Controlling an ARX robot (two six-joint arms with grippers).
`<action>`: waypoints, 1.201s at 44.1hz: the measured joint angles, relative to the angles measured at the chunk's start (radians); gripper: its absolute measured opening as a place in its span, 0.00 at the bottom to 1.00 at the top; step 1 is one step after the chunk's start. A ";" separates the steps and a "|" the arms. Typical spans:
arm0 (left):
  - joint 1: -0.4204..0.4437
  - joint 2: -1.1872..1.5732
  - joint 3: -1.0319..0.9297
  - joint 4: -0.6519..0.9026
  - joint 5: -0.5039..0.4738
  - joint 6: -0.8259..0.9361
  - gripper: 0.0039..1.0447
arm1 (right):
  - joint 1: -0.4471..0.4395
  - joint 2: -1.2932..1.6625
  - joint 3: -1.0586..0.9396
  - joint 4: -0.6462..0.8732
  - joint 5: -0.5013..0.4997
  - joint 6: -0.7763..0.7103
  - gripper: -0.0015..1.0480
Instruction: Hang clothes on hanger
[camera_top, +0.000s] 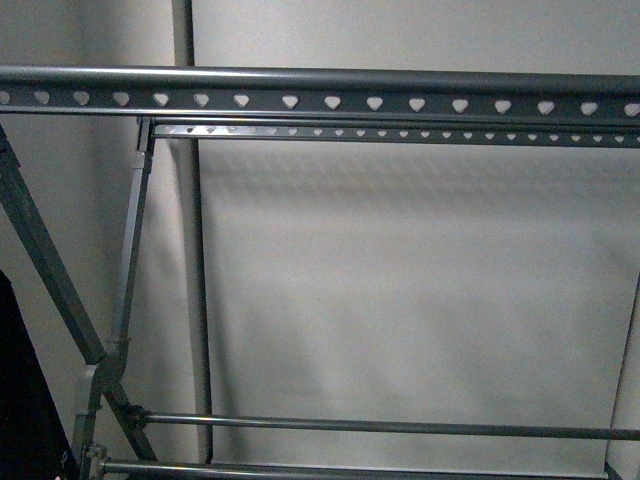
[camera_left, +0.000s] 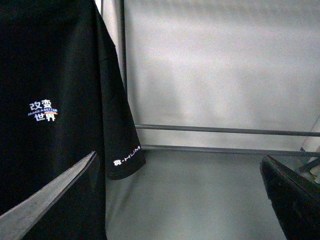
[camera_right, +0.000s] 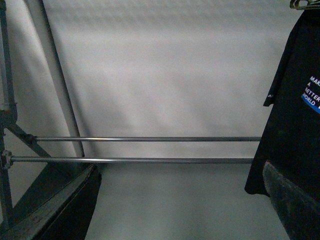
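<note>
t-shirt (camera_left: 50, 75) hangs beside left tool (camera_left: 178, 157)

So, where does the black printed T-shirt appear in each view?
Front view: perhaps the dark strip at the lower left edge.
Left wrist view: the black printed T-shirt fills the picture's left side.
Right wrist view: it hangs at the picture's right edge.
Shared: the grey metal rack's thin lower bars.

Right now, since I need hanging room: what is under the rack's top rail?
Under the top rail: a second punched rail, wall, two lower bars. No garment shows there from the front; the T-shirt, seen in wrist views, covers what lies behind it.
</note>
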 joint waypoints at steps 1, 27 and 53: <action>0.000 0.000 0.000 0.000 0.000 0.000 0.94 | 0.000 0.000 0.000 0.000 0.000 0.000 0.93; 0.085 0.692 0.309 0.236 0.022 -0.169 0.94 | 0.000 0.000 0.000 0.000 0.000 0.000 0.93; 0.164 1.505 1.044 0.136 -0.311 -0.641 0.94 | 0.000 0.000 0.000 0.000 0.000 0.000 0.93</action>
